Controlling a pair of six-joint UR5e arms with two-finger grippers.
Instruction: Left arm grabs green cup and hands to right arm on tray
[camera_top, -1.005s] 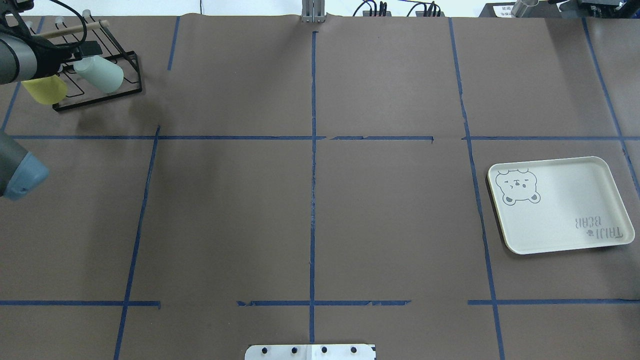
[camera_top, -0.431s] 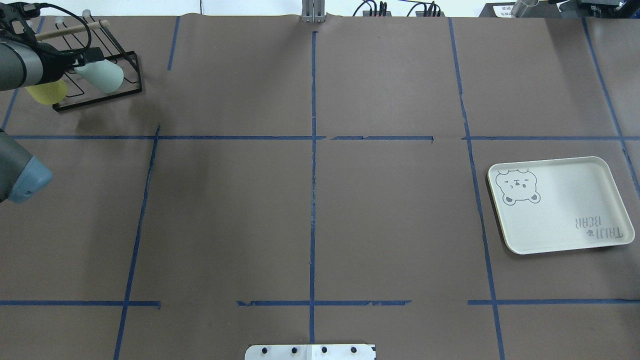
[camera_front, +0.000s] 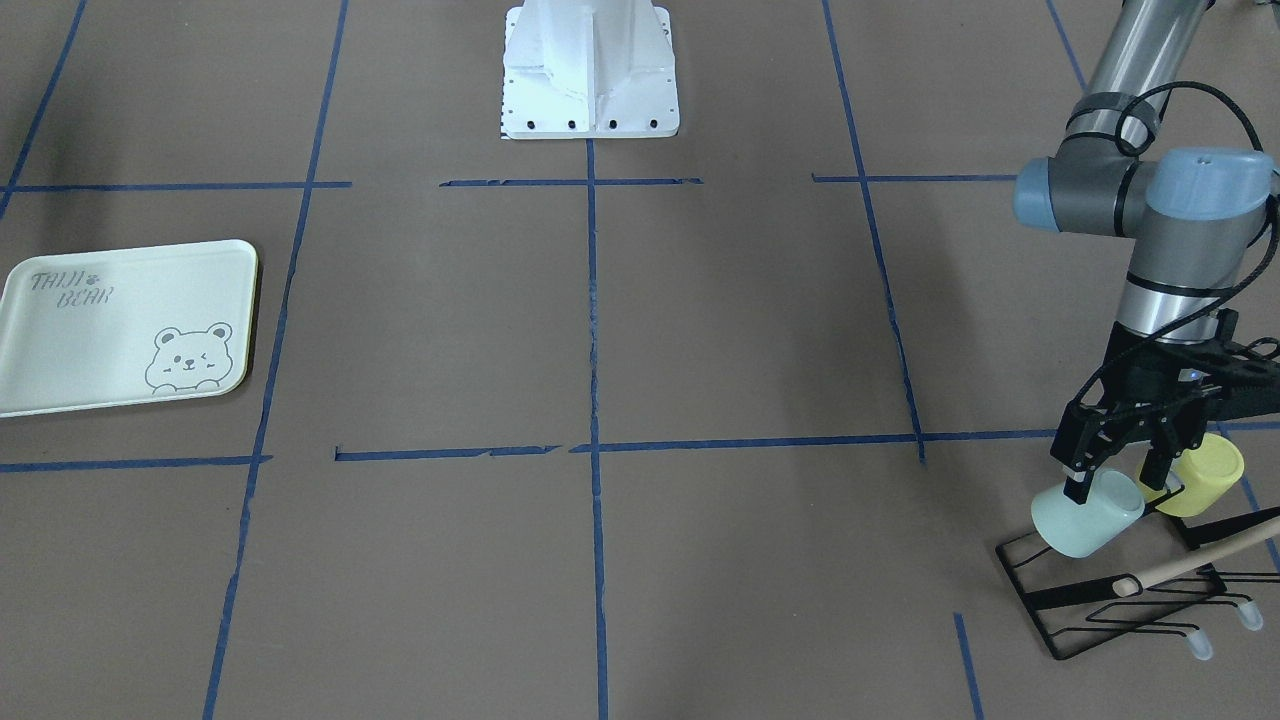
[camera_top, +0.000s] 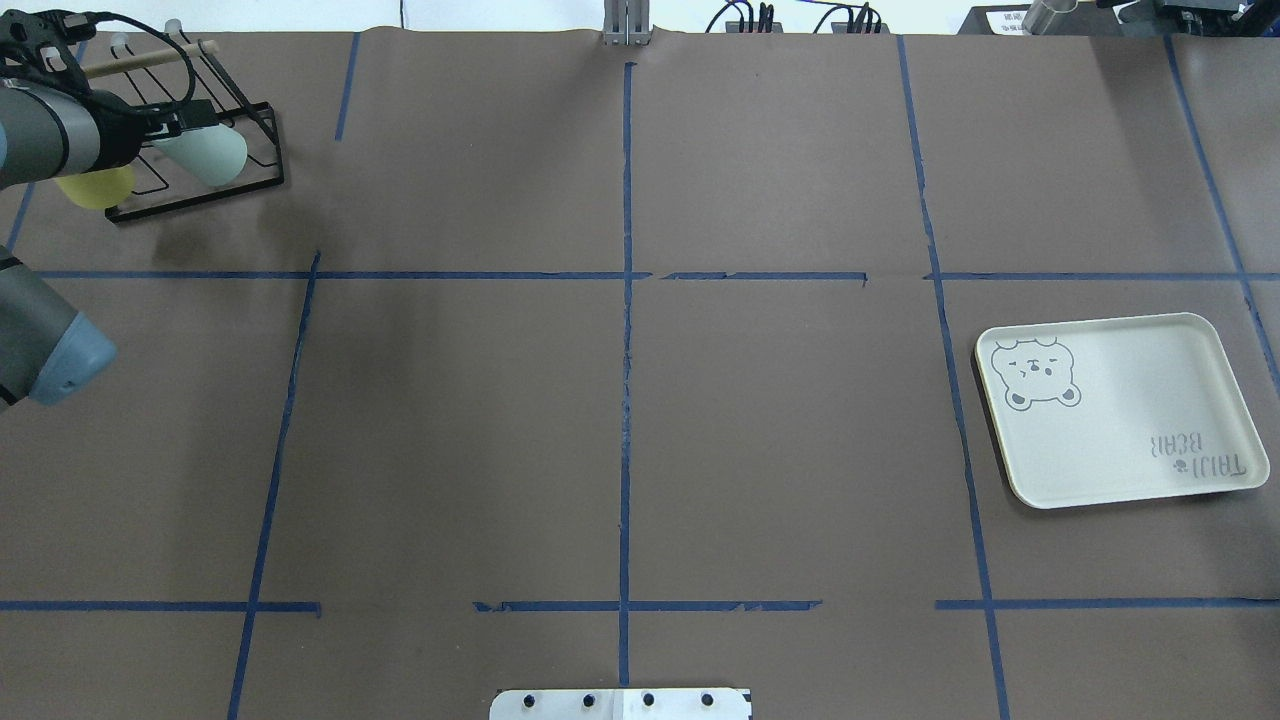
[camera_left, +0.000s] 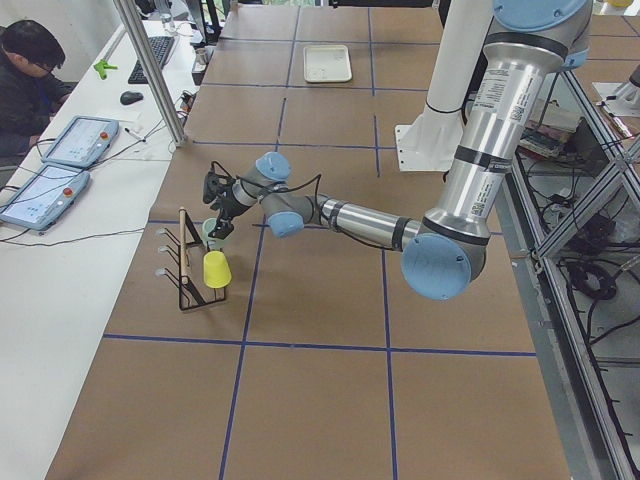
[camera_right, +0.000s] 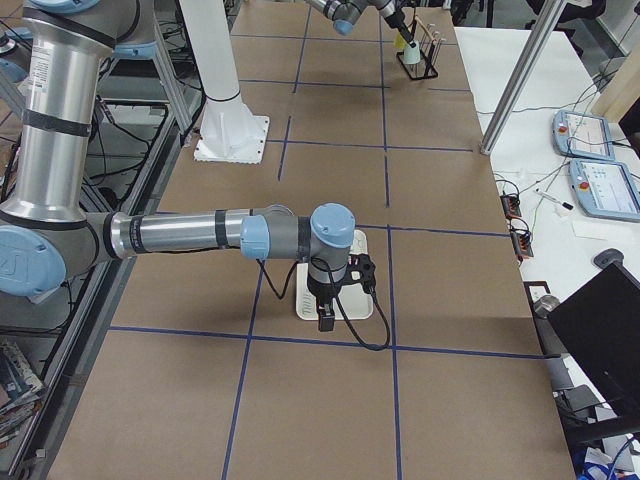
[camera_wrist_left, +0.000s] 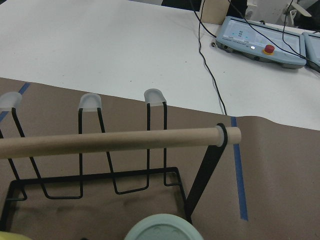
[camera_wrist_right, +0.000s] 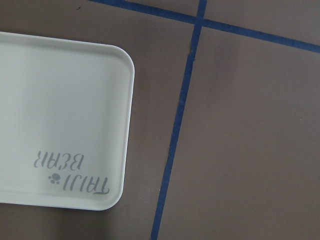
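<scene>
Over at the far left corner of the bench (camera_front: 700, 330), your left hand (camera_front: 1115, 478) is coming down above the black wire rack (camera_front: 1090, 600) with its fingers spread apart. Both fingers are still above the green cup (camera_front: 1085, 520), not yet down beside it. It looks released to me, approaching the cup rather than squeezing it. The green cup is tilted on the rack, and the left wrist view shows its round base right at the bottom edge. The yellow cup sits just beside it on the same rack, and a wooden rod (camera_front: 1190, 565) runs across the top of the rack behind them. The left arm (camera_front: 1170, 240) drops down onto that spot from above.

Way over on the other side, well apart from all this, the tray (camera_front: 100, 340) lies flat on the bench. Your right hand (camera_right: 326, 318) hangs over it at the end of the right arm (camera_right: 180, 235), and it's released.
</scene>
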